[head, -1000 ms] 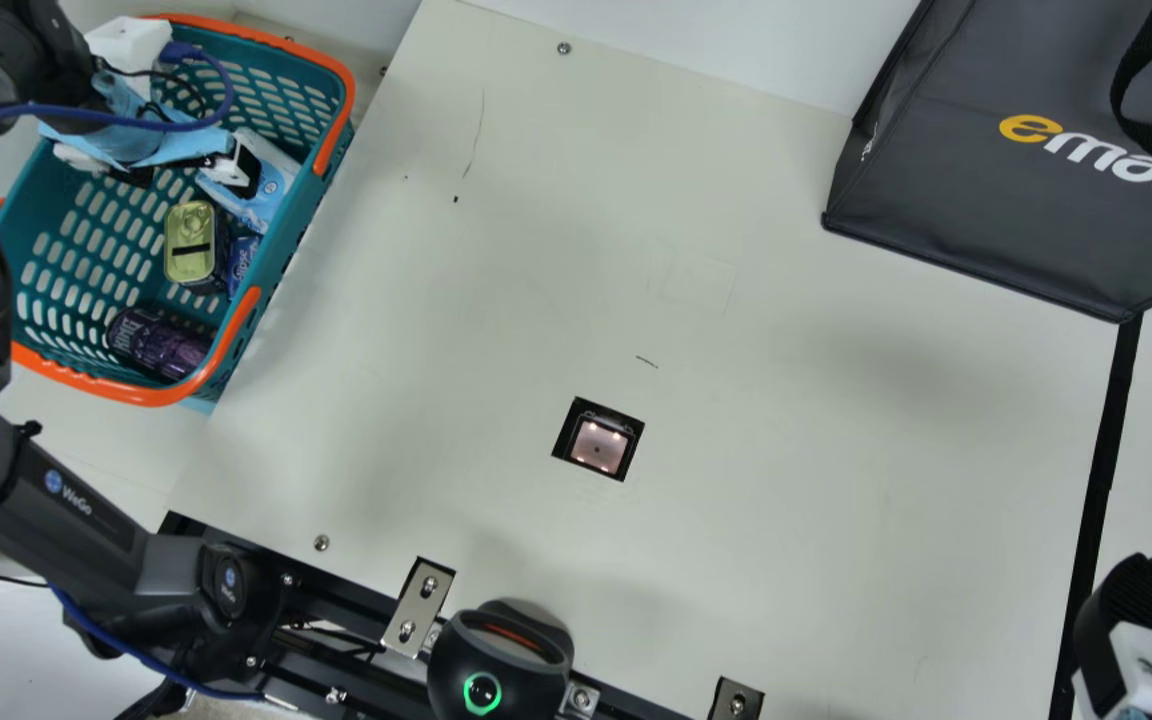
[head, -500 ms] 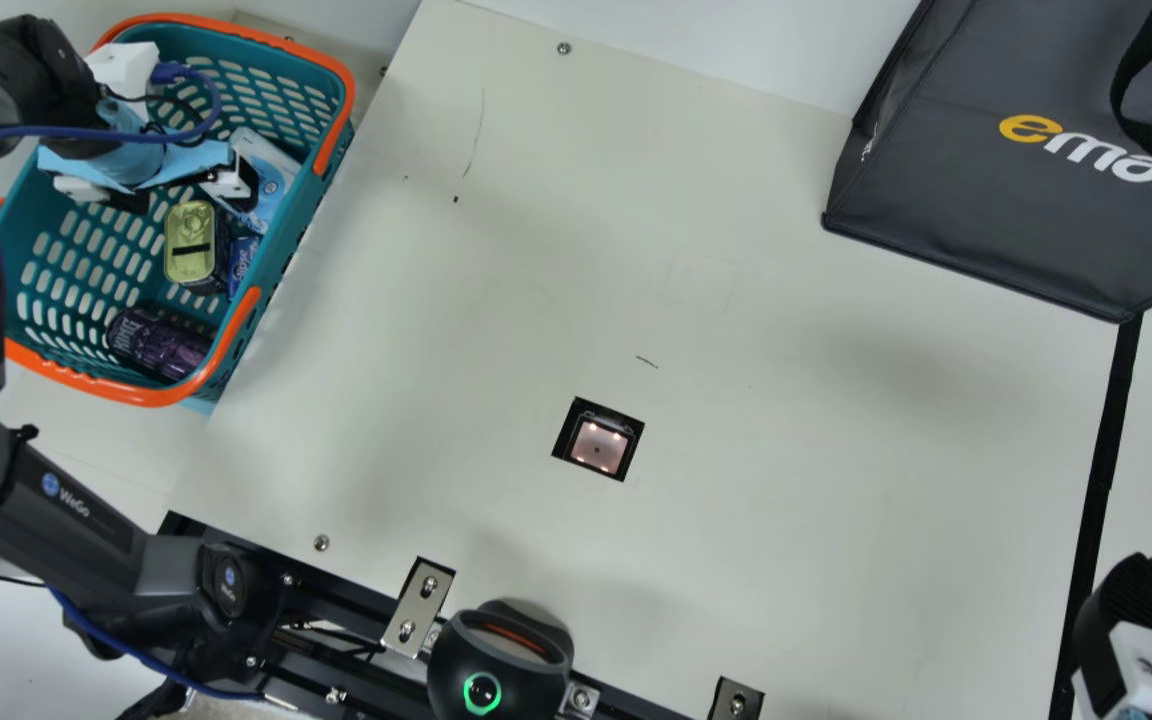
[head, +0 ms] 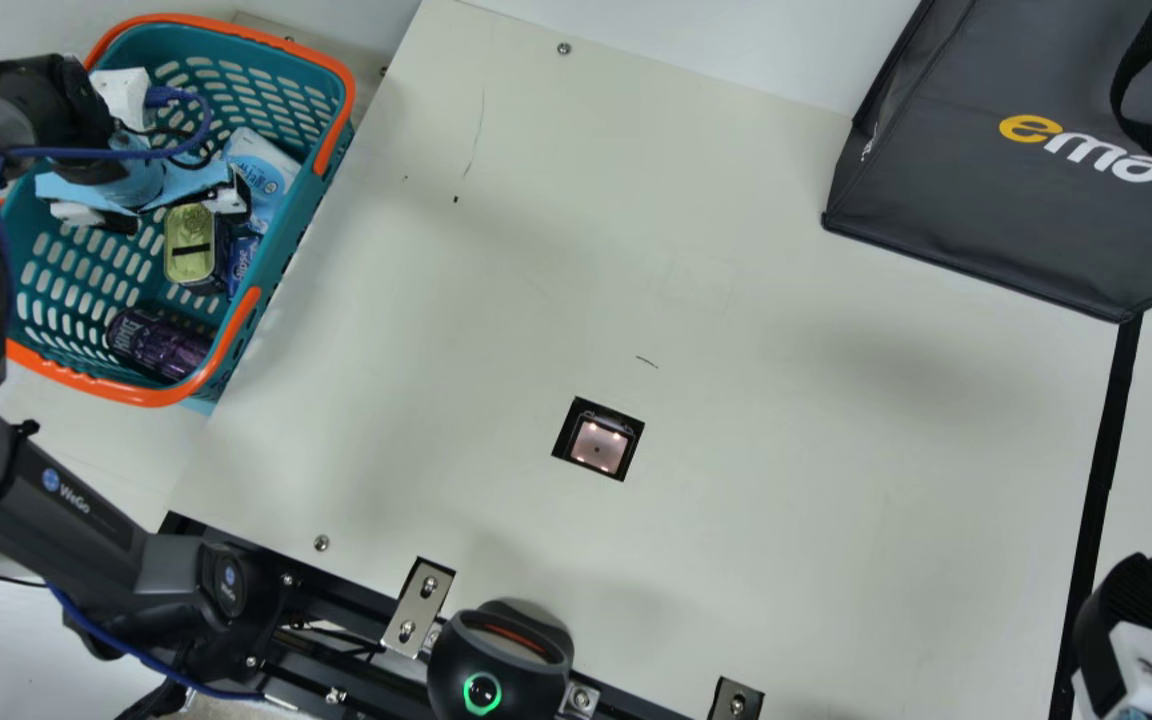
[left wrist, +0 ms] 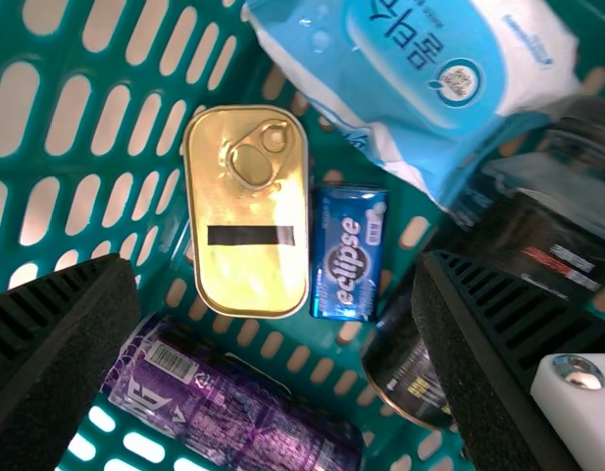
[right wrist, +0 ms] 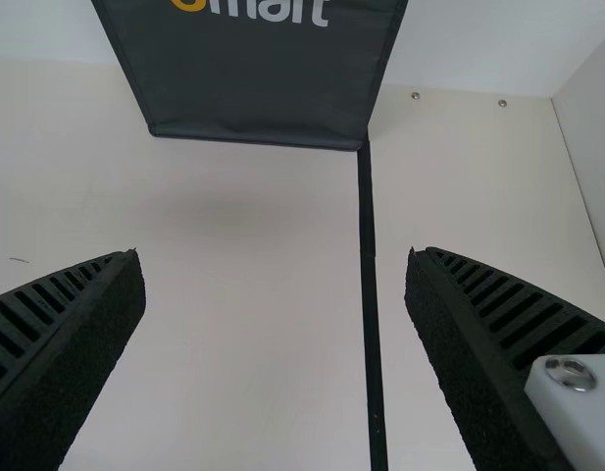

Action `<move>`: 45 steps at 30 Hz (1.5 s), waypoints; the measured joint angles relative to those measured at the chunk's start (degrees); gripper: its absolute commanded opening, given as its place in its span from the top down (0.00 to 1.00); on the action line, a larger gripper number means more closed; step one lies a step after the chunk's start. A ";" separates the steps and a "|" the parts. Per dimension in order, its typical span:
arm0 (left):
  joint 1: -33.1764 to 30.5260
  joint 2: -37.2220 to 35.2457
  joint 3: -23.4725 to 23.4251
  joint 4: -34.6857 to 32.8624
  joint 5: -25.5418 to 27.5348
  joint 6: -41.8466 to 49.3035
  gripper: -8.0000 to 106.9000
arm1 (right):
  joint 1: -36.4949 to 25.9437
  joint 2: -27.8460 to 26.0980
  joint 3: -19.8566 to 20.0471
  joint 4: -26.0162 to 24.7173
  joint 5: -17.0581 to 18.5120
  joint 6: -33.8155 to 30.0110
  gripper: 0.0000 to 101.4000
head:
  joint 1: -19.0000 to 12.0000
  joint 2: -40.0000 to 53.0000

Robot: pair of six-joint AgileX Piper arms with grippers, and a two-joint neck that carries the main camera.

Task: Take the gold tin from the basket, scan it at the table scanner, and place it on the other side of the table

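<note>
The left gripper (left wrist: 277,265) spreads its fingers wide over the basket (head: 291,225), with nothing held. Beneath it lies the gold tin (left wrist: 249,211), in the basket, its ring-pull lid facing up, a small blue pack (left wrist: 348,253) close beside it and a purple can (left wrist: 224,402) near one end. The step in hand looks to be the pick: the next move likely calls for centring over the tin, lowering until the fingers straddle it, then closing without catching the blue pack. The scanner (head: 598,445) sits in the table (head: 816,400), well apart from the basket. Farther from the basket, the right gripper (right wrist: 275,257) is wide apart and empty.
</note>
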 measured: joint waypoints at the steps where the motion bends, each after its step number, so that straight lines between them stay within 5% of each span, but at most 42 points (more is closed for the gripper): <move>1: 0.00 0.14 0.45 0.51 -0.54 -0.57 0.15 | 0.00 0.00 0.00 0.00 0.00 0.00 0.06 | 0.00 0.00; 18: 1.90 1.42 5.57 -0.56 -8.42 -3.49 0.15 | 0.00 0.00 0.00 0.00 0.00 0.00 0.06 | 0.09 0.00; 45: 4.50 1.53 16.91 -10.33 -25.99 5.61 0.15 | 0.00 0.00 0.00 0.00 0.00 0.00 0.06 | 0.00 0.09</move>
